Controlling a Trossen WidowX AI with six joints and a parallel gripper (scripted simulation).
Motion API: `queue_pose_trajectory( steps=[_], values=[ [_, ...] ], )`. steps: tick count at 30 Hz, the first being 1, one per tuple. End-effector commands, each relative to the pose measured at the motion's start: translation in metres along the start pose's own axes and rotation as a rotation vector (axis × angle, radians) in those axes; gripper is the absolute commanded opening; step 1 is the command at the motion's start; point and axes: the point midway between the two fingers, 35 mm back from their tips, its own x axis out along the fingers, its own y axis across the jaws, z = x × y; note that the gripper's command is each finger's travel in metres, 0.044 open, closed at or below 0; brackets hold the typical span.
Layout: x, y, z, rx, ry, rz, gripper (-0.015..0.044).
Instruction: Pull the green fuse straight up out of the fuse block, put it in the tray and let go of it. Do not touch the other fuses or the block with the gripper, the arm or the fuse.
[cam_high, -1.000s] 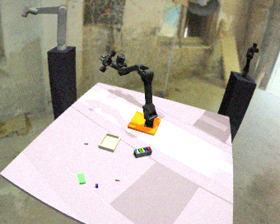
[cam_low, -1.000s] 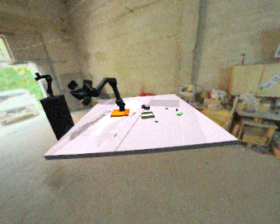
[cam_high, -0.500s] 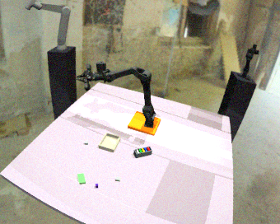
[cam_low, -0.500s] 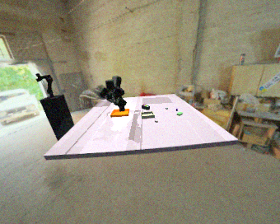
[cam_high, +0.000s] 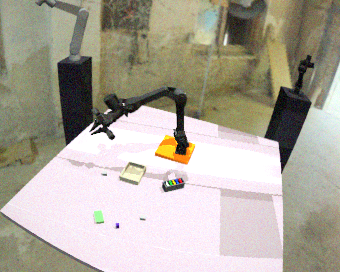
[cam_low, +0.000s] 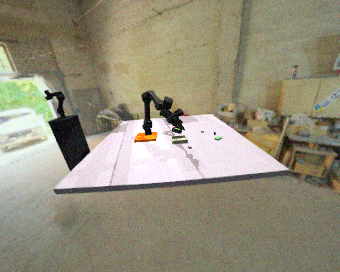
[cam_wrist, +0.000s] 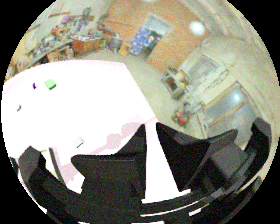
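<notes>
The black fuse block (cam_high: 173, 185) stands on the table, right of centre, with several coloured fuses in a row. The green fuse (cam_high: 172, 183) sits in it among the others. The cream tray (cam_high: 133, 172) (cam_low: 180, 140) lies to the block's left. My gripper (cam_high: 101, 132) (cam_low: 178, 128) (cam_wrist: 150, 126) hangs above the table's far left part, well away from the block and the tray. Its fingers stand close together with only a narrow gap. Nothing is between them. The wrist view shows bare table through the gap; the block does not show in it, and only part of the tray does.
The arm's orange base plate (cam_high: 167, 150) (cam_low: 145, 136) sits behind the block. A flat green card (cam_high: 98, 216) (cam_low: 218, 137) (cam_wrist: 50, 85), a small purple piece (cam_high: 117, 225) (cam_wrist: 34, 86) and small grey bits lie near the front left. Two black pedestals (cam_high: 75, 95) (cam_high: 291, 117) flank the table.
</notes>
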Motion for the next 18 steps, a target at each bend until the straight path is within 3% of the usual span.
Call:
queue_pose_trajectory(
  steps=[1, 9, 18],
  values=[
    [0.003, 0.066, 0.021, -0.034, 0.039, 0.151, 0.0063],
    [-0.023, 0.204, 0.044, -0.177, 0.159, 0.464, 0.0063],
    [-0.106, 0.336, 0.032, -0.468, 0.343, 0.777, 0.0063]
  ],
)
